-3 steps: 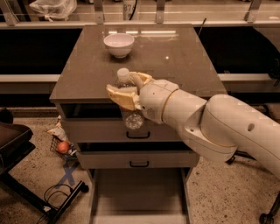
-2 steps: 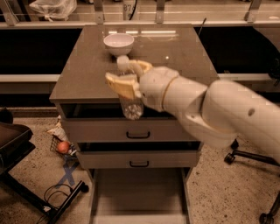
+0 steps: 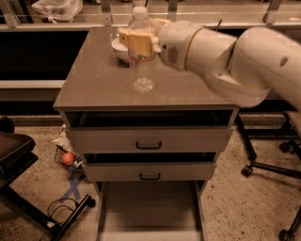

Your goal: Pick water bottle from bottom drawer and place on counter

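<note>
Reaches in from the right as a bulky white arm (image 3: 244,52), stretched roughly level across the counter (image 3: 94,89). Ends in the gripper (image 3: 143,38), above the front middle of the counter. Pinches the water bottle (image 3: 142,70) around its upper body between tan fingers (image 3: 136,41), pads pressed against the clear plastic. Holds the bottle roughly upright, white cap (image 3: 139,9) topmost, ribbed base low over the counter; cannot tell whether touching it. Behind the bottle, on the counter, a white bowl (image 3: 118,47), largely hidden by bottle and gripper, contents out of sight. Below the slab, two upper drawers (image 3: 108,141) with black handles. Beneath them, the bottom drawer (image 3: 148,207), pulled out toward the camera, plain flat floor showing.
</note>
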Controlling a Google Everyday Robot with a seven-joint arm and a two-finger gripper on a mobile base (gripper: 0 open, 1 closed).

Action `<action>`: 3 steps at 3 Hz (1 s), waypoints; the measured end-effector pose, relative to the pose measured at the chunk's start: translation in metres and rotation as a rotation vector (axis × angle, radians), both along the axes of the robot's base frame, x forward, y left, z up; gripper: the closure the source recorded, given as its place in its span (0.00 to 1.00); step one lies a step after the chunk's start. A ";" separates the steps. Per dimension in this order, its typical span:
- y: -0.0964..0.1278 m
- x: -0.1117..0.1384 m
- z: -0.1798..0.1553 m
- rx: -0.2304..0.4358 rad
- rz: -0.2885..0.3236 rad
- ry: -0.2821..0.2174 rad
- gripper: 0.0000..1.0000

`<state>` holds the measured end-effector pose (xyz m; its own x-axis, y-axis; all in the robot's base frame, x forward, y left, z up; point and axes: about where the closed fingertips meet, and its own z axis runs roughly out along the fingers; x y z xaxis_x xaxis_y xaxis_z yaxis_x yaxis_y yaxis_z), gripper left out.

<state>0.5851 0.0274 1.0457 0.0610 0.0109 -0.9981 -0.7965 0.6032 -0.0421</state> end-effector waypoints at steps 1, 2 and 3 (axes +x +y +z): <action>-0.024 0.044 0.030 0.078 -0.024 0.060 1.00; -0.065 0.095 0.034 0.138 -0.111 0.147 1.00; -0.087 0.115 0.029 0.088 -0.186 0.138 1.00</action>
<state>0.7003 -0.0600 1.0744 -0.0666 0.0993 -0.9928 -0.6657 0.7367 0.1184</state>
